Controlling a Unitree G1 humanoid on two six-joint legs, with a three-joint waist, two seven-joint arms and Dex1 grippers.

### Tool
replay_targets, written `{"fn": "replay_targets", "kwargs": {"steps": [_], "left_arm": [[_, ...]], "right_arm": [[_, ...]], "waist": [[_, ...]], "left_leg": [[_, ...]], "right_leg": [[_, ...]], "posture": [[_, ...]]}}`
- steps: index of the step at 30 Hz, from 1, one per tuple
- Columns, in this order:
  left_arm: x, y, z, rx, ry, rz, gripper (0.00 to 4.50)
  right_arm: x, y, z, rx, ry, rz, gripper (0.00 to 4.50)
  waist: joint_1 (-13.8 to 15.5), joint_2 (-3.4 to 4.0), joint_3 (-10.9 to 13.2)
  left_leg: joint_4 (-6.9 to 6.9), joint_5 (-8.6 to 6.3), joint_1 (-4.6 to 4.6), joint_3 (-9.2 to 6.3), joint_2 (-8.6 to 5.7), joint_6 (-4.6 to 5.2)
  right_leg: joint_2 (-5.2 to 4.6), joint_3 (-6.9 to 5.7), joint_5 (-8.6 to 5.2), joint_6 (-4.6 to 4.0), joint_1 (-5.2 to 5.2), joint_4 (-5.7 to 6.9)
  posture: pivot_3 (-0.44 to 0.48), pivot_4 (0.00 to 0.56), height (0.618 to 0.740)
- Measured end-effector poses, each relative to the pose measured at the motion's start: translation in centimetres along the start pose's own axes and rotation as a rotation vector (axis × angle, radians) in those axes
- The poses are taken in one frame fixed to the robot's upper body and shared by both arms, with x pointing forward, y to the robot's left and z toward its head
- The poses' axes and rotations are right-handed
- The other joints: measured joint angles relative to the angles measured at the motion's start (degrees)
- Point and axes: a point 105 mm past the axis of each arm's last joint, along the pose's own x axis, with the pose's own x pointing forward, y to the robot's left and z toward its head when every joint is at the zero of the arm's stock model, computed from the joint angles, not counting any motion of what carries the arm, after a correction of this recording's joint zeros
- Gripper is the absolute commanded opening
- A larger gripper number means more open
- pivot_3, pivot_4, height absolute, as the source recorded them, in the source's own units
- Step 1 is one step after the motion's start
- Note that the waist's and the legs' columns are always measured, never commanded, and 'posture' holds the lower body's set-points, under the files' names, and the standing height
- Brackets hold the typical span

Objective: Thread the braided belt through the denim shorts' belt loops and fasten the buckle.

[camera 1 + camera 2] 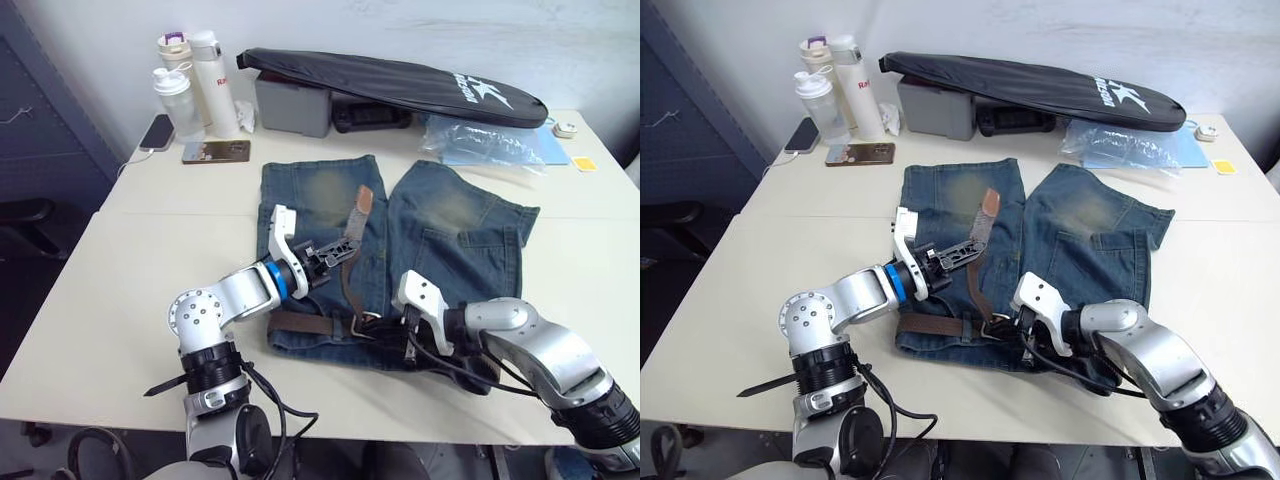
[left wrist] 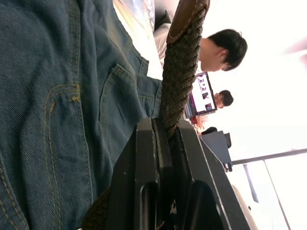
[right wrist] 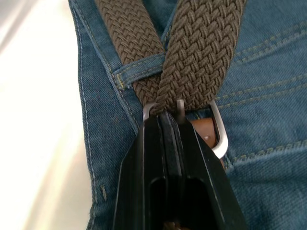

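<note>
The left end effector [image 1: 325, 256] is clamped on the braided belt [image 1: 347, 262], holding its free length lifted above the denim shorts' [image 1: 450, 235] left leg, with the tan leather tip [image 1: 364, 202] pointing far. The right end effector [image 3: 165, 125] is pinched shut on the silver buckle [image 3: 218, 132] at the near waistband, beside a belt loop [image 3: 139, 72] with the belt through it. The shorts lie flat on the pale worktop [image 1: 120, 300], waistband near, legs far.
</note>
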Motion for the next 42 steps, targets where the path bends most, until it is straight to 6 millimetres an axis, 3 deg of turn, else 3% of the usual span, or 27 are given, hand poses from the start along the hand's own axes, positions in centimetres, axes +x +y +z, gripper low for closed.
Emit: {"fn": "replay_targets", "kwargs": {"steps": [16, 23, 33, 42], "left_arm": [[-2.8, 1.2, 1.6, 0.042, 0.002, -0.037, 0.00], [-3.8, -1.6, 1.8, -0.101, -0.095, -0.294, 0.00], [-6.2, 1.9, 1.3, -0.211, -0.221, -0.171, 0.00], [-6.3, 2.2, 1.6, -0.216, -0.258, -0.147, 0.00]], "right_arm": [[-1.9, -0.8, -0.4, 0.016, -0.038, -0.059, 0.01], [-2.1, -0.9, -0.6, 0.028, -0.038, -0.059, 0.01], [-2.5, -1.7, -0.1, 0.053, -0.082, -0.086, 0.01], [-2.0, -1.2, 0.9, 0.055, -0.135, -0.026, 0.01]], "waist": [[1.20, 0.18, -0.28], [1.18, 0.12, -0.24], [1.15, 0.22, -0.22], [1.04, 0.33, -0.22]], "left_leg": [[-0.05, -0.03, -0.07, 0.02, 0.00, -0.01], [-0.03, -0.04, -0.09, 0.02, 0.02, 0.01], [-0.06, -0.05, -0.12, 0.02, 0.03, 0.03], [-0.14, -0.06, -0.14, 0.02, 0.06, 0.06]], "right_leg": [[0.00, 0.03, 0.00, -0.02, -0.06, -0.12], [-0.01, 0.02, 0.00, -0.01, -0.05, -0.15], [0.01, 0.02, 0.00, -0.03, -0.10, -0.19], [0.06, 0.01, 0.00, -0.04, -0.10, -0.33]], "posture": [[0.000, 0.150, 0.740], [0.000, 0.150, 0.740], [0.000, 0.150, 0.740], [0.000, 0.150, 0.740]]}}
